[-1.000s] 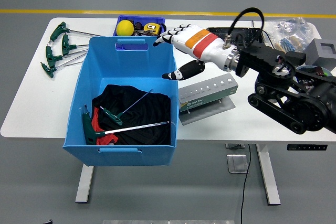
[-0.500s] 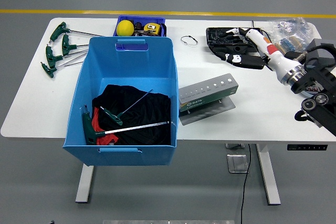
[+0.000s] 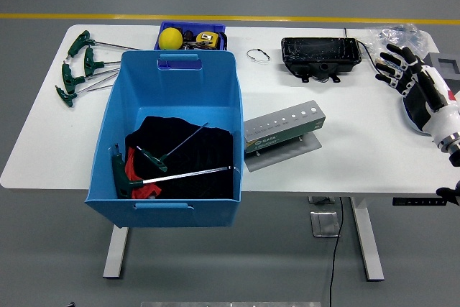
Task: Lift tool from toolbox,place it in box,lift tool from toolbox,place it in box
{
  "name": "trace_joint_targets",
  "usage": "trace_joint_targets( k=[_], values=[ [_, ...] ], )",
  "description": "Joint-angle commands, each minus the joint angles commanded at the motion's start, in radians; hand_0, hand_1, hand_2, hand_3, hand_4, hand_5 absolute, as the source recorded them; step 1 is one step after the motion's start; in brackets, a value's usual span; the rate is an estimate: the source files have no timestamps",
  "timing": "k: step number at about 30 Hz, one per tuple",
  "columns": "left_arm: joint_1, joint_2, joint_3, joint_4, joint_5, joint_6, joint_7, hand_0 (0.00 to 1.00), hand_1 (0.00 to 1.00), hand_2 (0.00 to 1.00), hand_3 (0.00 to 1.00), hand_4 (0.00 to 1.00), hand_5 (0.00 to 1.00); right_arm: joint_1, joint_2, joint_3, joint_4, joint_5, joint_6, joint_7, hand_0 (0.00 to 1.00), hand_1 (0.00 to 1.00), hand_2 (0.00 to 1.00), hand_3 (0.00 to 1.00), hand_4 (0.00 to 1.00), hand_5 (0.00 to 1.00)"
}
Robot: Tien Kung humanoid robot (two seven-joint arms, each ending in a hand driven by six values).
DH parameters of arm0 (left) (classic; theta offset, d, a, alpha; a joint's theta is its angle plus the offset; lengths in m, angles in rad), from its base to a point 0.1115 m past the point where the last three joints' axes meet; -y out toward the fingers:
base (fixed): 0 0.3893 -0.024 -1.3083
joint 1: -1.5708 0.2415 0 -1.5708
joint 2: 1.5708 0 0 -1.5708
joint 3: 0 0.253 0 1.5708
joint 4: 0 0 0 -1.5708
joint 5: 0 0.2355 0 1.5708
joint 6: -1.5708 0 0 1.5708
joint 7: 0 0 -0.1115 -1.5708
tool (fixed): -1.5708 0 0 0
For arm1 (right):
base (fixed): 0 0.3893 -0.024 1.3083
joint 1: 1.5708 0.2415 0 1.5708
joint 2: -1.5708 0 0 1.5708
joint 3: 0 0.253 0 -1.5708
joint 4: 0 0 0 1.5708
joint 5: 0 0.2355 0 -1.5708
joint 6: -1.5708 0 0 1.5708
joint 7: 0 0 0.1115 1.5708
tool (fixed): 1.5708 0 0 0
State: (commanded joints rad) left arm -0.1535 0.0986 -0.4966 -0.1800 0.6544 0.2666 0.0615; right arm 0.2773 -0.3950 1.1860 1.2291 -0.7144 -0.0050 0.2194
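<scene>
At three o'clock, over the white table's right part: right hand point(image 3: 420, 91) empty, fingers spread. Clear plastic bag just behind it. At eight o'clock, two green-handled tools point(image 3: 147, 167) inside blue box point(image 3: 129, 98).

Bright, even light falls from overhead, with no strong glare on the white counter point(image 3: 180, 177). Soft shadows gather inside the blue box point(image 3: 169, 138) and under the counter toward 6 o'clock. Focus is sharp across the frame. The robot hand point(image 3: 420, 91) at 3 o'clock shows slight blur.
</scene>
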Motion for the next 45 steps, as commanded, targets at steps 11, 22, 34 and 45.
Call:
trace_joint_targets(
  k=[11,22,34,45],
  values=[
    [0.004,-0.001,-0.009,0.000,0.013,0.002,0.001,0.762,0.781,0.778,0.659,0.686,0.657,-0.135,0.079,0.175,0.018,-0.084,0.042,0.008,0.832,0.810,0.844,0.865,0.998,0.910],
    [0.001,0.000,-0.015,0.000,0.018,0.002,0.002,0.762,0.779,0.777,0.658,0.686,0.657,-0.161,0.122,0.267,0.026,-0.146,0.050,-0.004,0.840,0.815,0.845,0.859,0.998,0.918],
    [0.005,0.000,-0.036,0.000,0.046,-0.003,0.011,0.763,0.777,0.776,0.657,0.683,0.657,-0.143,0.140,0.315,0.025,-0.168,0.057,-0.107,0.798,0.765,0.799,0.799,0.998,0.920],
    [0.016,-0.001,-0.019,0.000,0.040,-0.005,0.015,0.762,0.777,0.776,0.658,0.683,0.657,-0.131,0.158,0.322,0.031,-0.148,0.074,-0.138,0.793,0.762,0.795,0.788,0.998,0.919]
  ],
)
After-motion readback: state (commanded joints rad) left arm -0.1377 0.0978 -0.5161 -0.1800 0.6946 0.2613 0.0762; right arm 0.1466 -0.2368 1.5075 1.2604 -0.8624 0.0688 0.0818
